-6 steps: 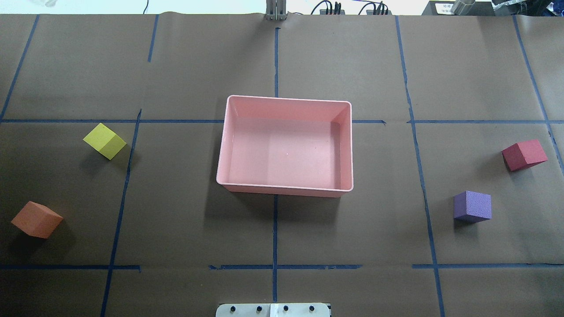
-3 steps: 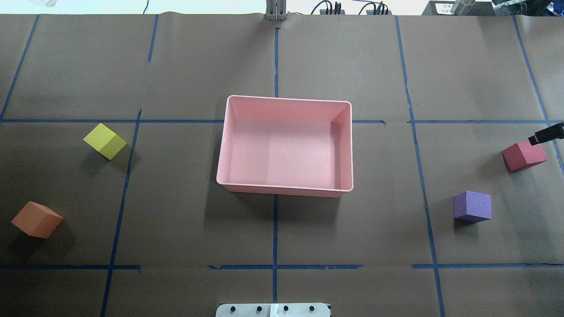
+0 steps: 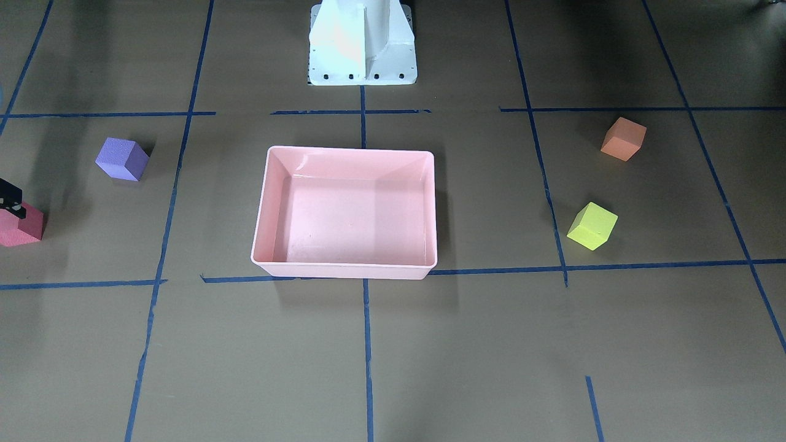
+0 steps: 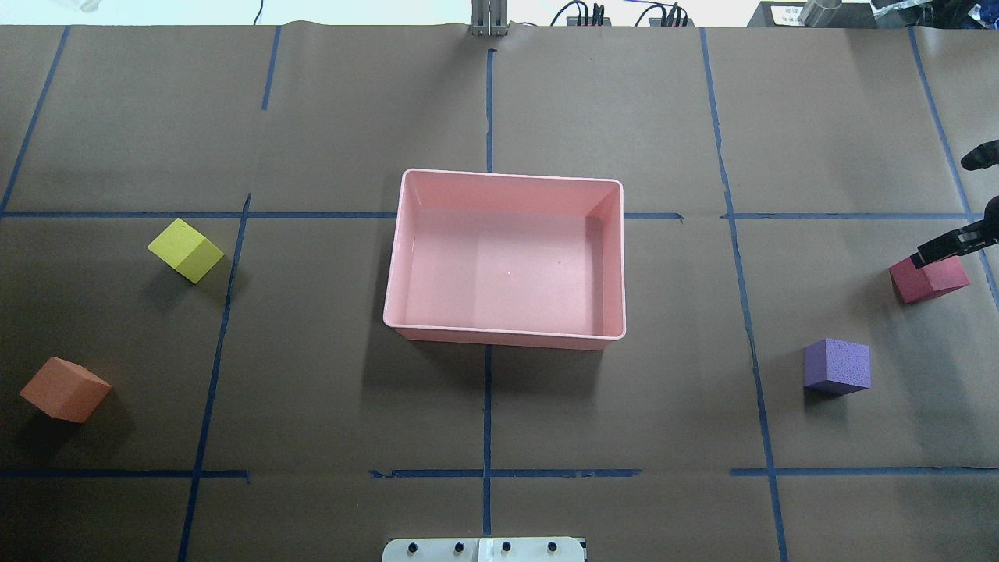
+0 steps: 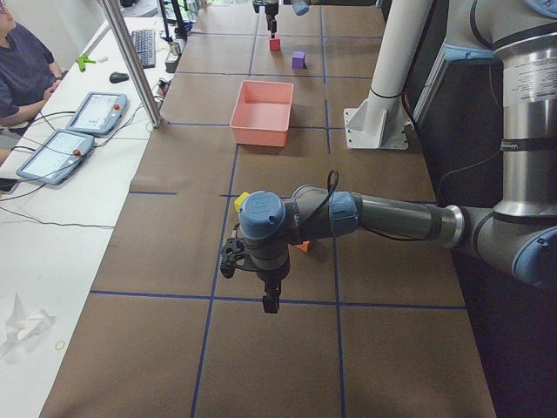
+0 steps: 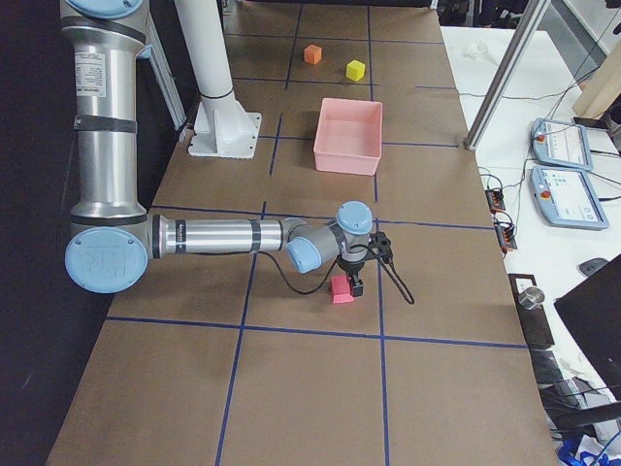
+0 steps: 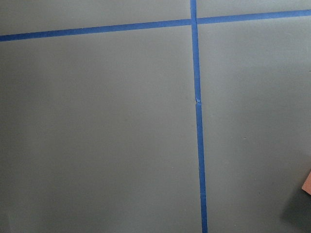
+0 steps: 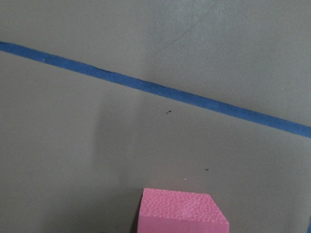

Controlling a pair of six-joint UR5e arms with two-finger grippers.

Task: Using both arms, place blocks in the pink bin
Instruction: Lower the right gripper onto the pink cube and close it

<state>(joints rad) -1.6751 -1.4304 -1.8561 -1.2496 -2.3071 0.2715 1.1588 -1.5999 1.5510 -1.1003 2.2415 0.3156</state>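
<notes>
Four blocks all sat on the table [image 4: 624, 406], outside the pink bin [image 4: 507, 175], which was mid-table on the centre tape line [image 4: 487, 406].

- red block [image 4: 933, 281]: far on the robot's right, near the table edge
- purple block [image 4: 837, 365]: same side, closer to the robot and closer to the bin, well apart from red
- yellow-green block [image 4: 186, 250]: robot's left, turned corner-on to the tape grid
- orange block [image 4: 65, 389]: further left and closer to the robot

Right gripper [image 4: 936, 251] came in low from the right edge and was directly over the red block. Overhead and front views cut it off at the frame edge, so I couldn't tell the finger spacing or whether it touched the block. Right wrist view had the red block at bottom centre, with no fingers in frame.

Left gripper [image 5: 271, 300] showed only in the left side view, pointing down over bare paper just beyond the orange block, off it. Finger spacing couldn't be judged there. Left wrist view showed a tape crossing and a sliver of orange at its right edge.
</notes>
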